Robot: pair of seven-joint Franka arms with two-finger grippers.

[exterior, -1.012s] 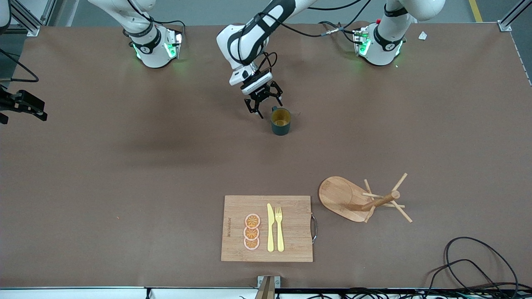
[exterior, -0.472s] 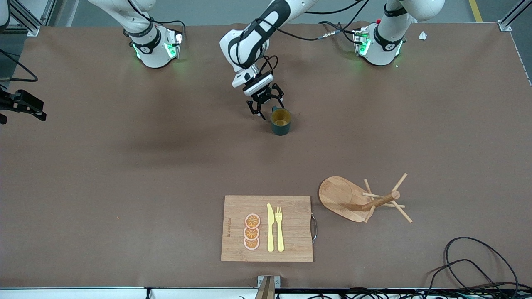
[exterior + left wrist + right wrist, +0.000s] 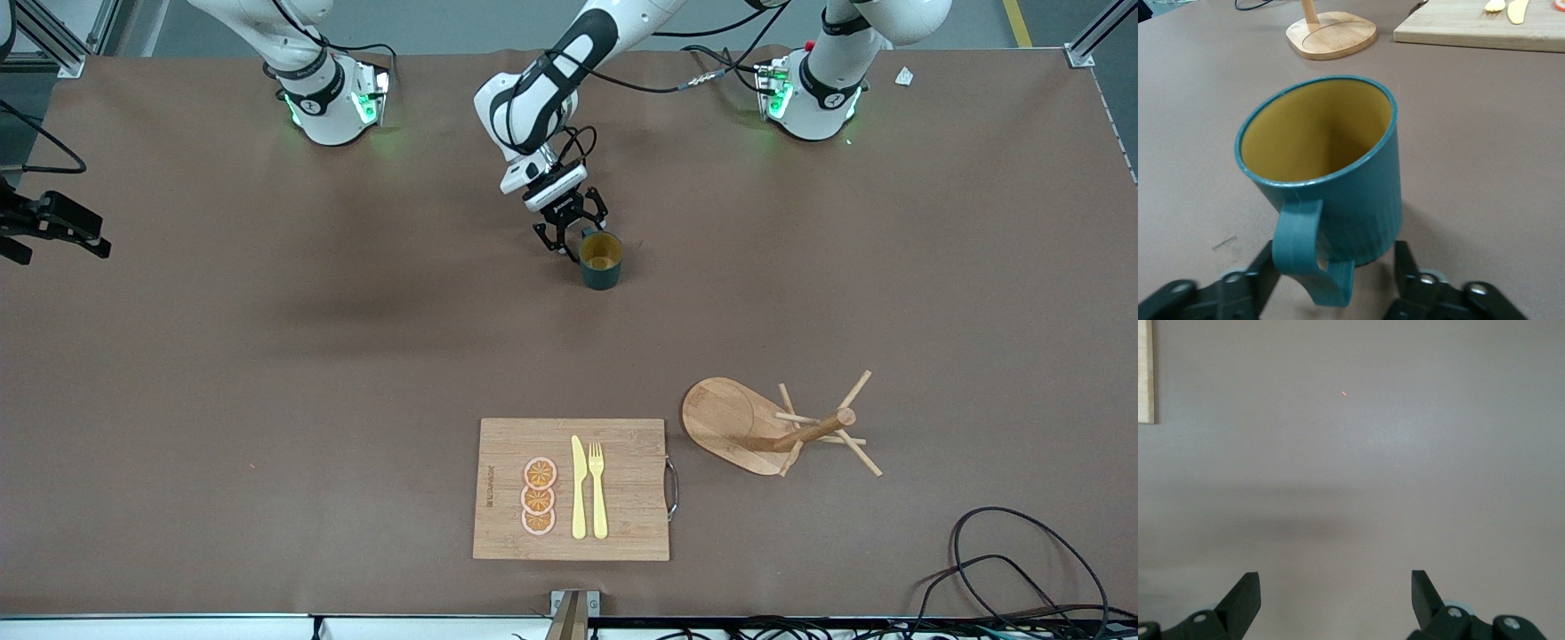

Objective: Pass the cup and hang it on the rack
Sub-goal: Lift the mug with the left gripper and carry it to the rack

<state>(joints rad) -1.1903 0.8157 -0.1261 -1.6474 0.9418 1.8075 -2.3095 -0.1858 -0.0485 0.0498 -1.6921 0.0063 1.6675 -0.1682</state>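
The dark teal cup (image 3: 601, 260) with a mustard-yellow inside stands upright on the table's middle, nearer the robots' bases. Its loop handle (image 3: 1305, 263) points at my left gripper (image 3: 569, 241). In the left wrist view the left gripper (image 3: 1333, 257) is low at the table, open, with one finger on each side of the handle. One finger (image 3: 1261, 267) is against the handle; the other finger (image 3: 1405, 263) stands apart from it. The wooden rack (image 3: 773, 427) stands nearer the front camera, toward the left arm's end. My right gripper (image 3: 1335, 593) waits open over bare table with nothing in it.
A bamboo cutting board (image 3: 573, 489) with a yellow knife, a fork and orange slices lies near the front edge, beside the rack. Black cables (image 3: 1022, 569) coil at the front corner toward the left arm's end. The rack's base (image 3: 1331, 33) shows in the left wrist view.
My left gripper has come down and in toward the cup's handle, and its fingers have narrowed around it. The cup has not moved.
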